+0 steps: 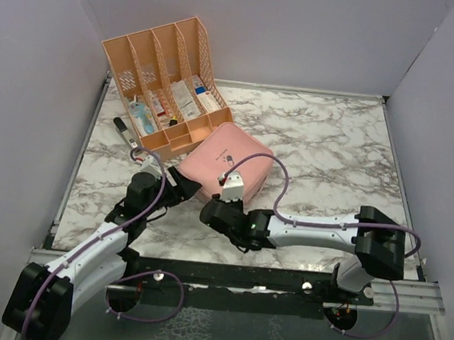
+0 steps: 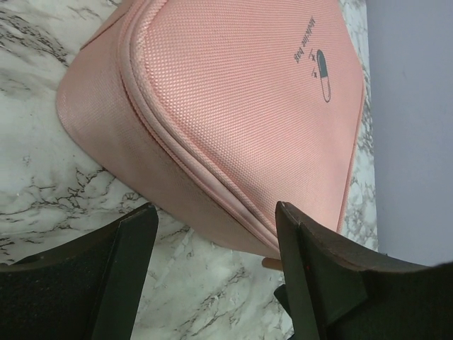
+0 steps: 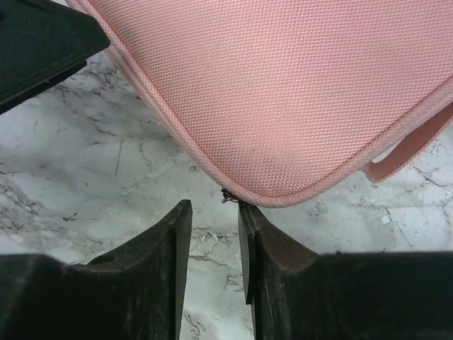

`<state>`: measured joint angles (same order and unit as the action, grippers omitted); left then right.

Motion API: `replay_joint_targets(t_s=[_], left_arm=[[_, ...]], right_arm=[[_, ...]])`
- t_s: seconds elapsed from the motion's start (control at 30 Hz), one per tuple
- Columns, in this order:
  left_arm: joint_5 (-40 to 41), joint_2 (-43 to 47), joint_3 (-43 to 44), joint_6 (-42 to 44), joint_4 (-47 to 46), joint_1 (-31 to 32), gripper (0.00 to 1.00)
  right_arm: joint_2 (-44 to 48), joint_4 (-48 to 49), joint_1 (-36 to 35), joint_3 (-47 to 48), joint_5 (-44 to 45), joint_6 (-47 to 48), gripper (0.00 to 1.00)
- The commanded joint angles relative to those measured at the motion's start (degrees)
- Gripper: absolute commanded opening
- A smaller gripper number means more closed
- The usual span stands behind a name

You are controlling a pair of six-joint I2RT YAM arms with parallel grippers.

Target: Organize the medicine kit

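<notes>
Closed pink fabric zip case (image 1: 226,163): left fingers (image 2: 131,248) wide apart at its 8 o'clock, right fingers (image 3: 173,241) narrowly parted at 6 o'clock, both empty.

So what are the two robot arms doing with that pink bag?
Both arms have their grippers at the near corner of the pink medicine kit, which lies on the marble table and looks zipped shut. The left gripper is open in front of the kit's edge, holding nothing. The right gripper has a small gap between its fingers, right by the tiny zip pull. The peach organizer behind it holds small boxes.
</notes>
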<state>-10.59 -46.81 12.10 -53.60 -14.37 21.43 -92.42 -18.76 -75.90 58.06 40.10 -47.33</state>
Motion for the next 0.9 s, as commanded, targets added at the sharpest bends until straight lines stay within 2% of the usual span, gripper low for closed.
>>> replay_joint_targets(t_s=[0.0, 0.17, 0.3, 0.5, 0.63, 0.87], left_arm=[[3.31, 1.61, 1.29, 0.76, 2.24, -0.15, 0.7], [3.73, 2.2, 1.44, 0.78, 3.15, -0.16, 0.71], [3.57, 2.23, 1.34, 0.69, 3.14, -0.16, 0.71], [3.47, 2.05, 1.35, 0.65, 2.85, -0.1, 0.71], [3.47, 1.76, 1.41, 0.69, 2.73, -0.16, 0.71], [3.38, 1.45, 1.6, 0.78, 2.65, -0.16, 0.71]], right_arm=[[-4.69, -8.7, -0.04, 5.41, 8.48, -9.69, 0.35], [-9.91, -19.4, -0.04, 11.87, 12.8, -18.19, 0.37], [-10.99, -22.86, -0.04, 12.52, 14.72, -22.04, 0.35], [-11.6, -19.82, -0.04, 12.08, 17.8, -19.57, 0.22], [-11.61, -15.21, -0.04, 11.45, 18.7, -14.59, 0.13], [-10.69, -11.21, -0.04, 9.91, 18.79, -9.77, 0.05]])
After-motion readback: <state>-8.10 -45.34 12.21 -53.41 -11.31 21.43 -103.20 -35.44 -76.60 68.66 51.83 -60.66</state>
